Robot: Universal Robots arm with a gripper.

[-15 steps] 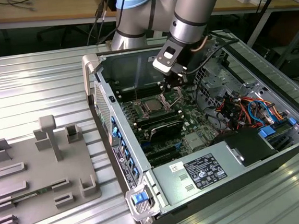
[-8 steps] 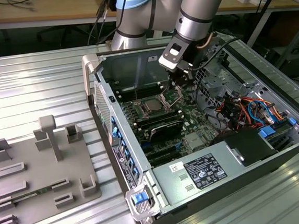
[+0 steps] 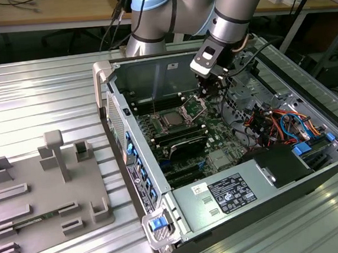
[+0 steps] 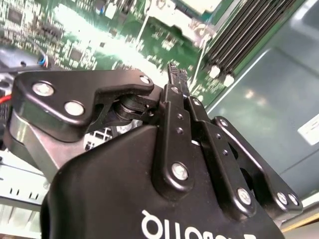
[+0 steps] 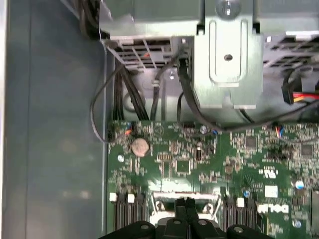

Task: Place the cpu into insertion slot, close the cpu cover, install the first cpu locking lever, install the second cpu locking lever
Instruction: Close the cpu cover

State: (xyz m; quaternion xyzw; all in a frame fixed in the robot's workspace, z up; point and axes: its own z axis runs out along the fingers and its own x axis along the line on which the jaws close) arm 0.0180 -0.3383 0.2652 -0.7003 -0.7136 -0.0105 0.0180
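Exterior view: the arm reaches down from the far side into an open case that lies on a ribbed metal surface. The claw hangs low over the board, near the case's far wall.

Task items:
- The cpu lies flat in the slot, silvery top up.
- The cover is not closed. It stands tilted up just beside the cpu, on the exterior view's right.
- The claw is at the cover's upper edge. Contact cannot be confirmed from this view.

Claw state: in both wrist views the black fingertips are pressed together, so the claw is closed. Nothing is pinched between them. In the first wrist view the tips sit directly over a silver metal frame edge on the board.

Surroundings:
- Long black memory slots run on the near side of the cpu.
- Red and blue cables lie bundled at the exterior view's right of the case.
- A coin cell sits on the board in the first wrist view, with black cables looping beyond it.
- A grey fixture plate rests on the surface at the exterior view's left, well apart from the case.
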